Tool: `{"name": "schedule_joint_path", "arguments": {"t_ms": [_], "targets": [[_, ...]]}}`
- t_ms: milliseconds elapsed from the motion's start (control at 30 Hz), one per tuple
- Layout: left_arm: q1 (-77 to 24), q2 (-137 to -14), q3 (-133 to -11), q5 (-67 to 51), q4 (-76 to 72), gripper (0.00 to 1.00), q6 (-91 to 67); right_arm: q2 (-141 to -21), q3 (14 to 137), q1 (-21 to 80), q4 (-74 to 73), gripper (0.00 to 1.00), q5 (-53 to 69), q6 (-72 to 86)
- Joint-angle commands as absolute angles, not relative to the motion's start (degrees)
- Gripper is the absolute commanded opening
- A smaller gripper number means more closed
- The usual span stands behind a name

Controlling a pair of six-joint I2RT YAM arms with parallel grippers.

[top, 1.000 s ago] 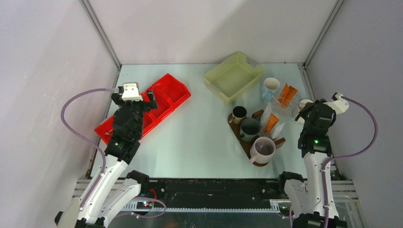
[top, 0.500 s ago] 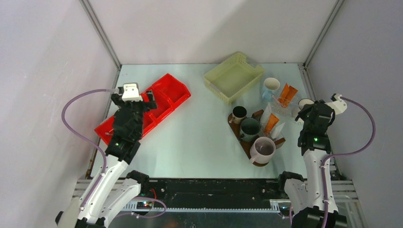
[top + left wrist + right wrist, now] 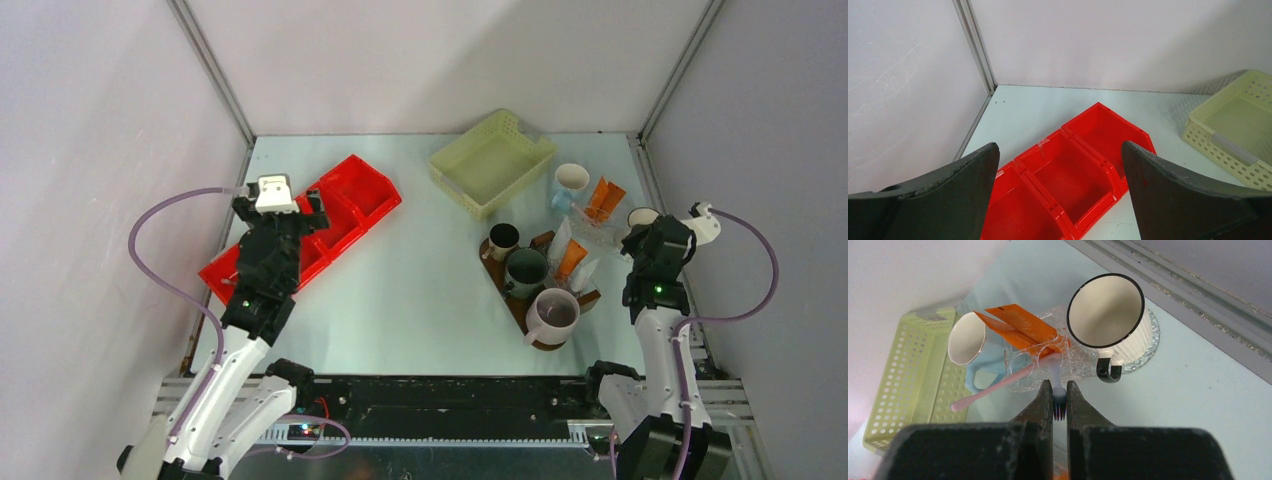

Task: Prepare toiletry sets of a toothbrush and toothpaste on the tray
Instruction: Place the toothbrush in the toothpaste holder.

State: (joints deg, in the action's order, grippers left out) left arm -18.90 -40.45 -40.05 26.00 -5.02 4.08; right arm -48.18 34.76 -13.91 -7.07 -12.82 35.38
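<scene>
The left gripper (image 3: 1059,150) has not moved, fingers spread wide over the glossy red plastic bin (image 3: 1068,175). The wooden tray (image 3: 590,296) carries three mugs (image 3: 527,270) and wedge-shaped tubes (image 3: 571,258). The right gripper (image 3: 1059,390) has moved down slightly, pinching a slim white toothbrush (image 3: 1054,374) at its bristled head, near a dimpled glass dish (image 3: 1075,365).

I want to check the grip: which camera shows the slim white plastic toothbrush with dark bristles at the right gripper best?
Right wrist view: the slim white toothbrush sits close up, its bristled end pinched in the shut right gripper. In the top external view the right arm hides it; the left wrist view misses it.
</scene>
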Motion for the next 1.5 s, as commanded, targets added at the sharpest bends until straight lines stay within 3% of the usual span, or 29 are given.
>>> {"name": "schedule_joint_path", "arguments": {"t_ms": [0, 733, 1033, 1267, 1467], "targets": [[-18.1, -39.5, -39.9, 26.7, -7.1, 0.99, 4.6, -50.9, 34.0, -14.2, 0.2, 0.0, -13.5, 37.5], [-17.5, -38.6, -39.4, 26.4, -7.8, 0.99, 4.8, -60.9, 31.0, -9.3, 14.6, 0.03, -18.6, 31.9], [-17.2, -38.7, -39.4, 26.0, -7.9, 0.99, 4.8, -60.2, 31.0, -9.3, 13.9, 0.23, -18.0, 30.9], [-17.1, -38.7, -39.4, 25.9, -7.9, 0.99, 4.5, -57.5, 31.0, -9.3, 12.4, 0.5, -17.7, 30.5], [-16.9, -38.6, -39.3, 25.8, -7.9, 0.99, 4.4, -53.6, 31.0, -9.4, 11.0, 0.59, -17.9, 29.1]]}}
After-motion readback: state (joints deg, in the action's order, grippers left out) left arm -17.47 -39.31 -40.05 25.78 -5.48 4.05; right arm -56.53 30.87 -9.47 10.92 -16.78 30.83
